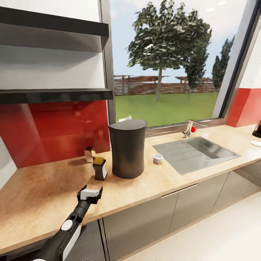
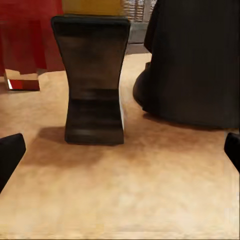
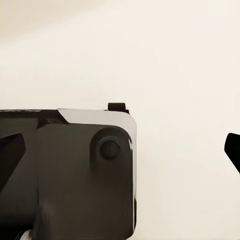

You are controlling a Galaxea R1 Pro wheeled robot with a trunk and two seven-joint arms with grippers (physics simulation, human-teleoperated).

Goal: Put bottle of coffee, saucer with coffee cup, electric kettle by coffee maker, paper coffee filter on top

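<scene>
1. My left gripper [image 1: 90,193] hangs low over the countertop [image 1: 43,195] near its front edge, with the bottle [image 1: 99,169] standing free just beyond it. The fingers are apart and hold nothing; in the left wrist view their dark tips [image 2: 10,155] sit at both sides with bare wood between.
2. The bottle stands upright beside the coffee maker [image 1: 127,148], on the side toward the red backsplash [image 1: 54,130], a narrow gap between them. That placement looks done to me.
3. Biggest risk, I judge: the bottle sits right in line with my open fingers. Any forward drift of the left arm would knock it over or push it into the coffee maker.
4. A second risk is swinging the arm sideways while this low, since it could clip the bottle's base. I would lift first, then turn.
5. The left arm reaches up from below the counter edge, forearm angled toward the bottle, wrist roughly level.
6. A white corner, likely the filter [image 1: 125,118], peeks up behind the coffee maker's top; I cannot tell whether it rests on it.
7. The cup [image 1: 157,158] stands between coffee maker and sink [image 1: 195,152]. The kettle [image 1: 257,129] and saucer [image 1: 256,143] sit at the counter's far right end, close together.
8. My right gripper [image 3: 120,150] points at a pale floor [image 3: 165,60] past a dark part of the robot, fingers apart, empty.
</scene>
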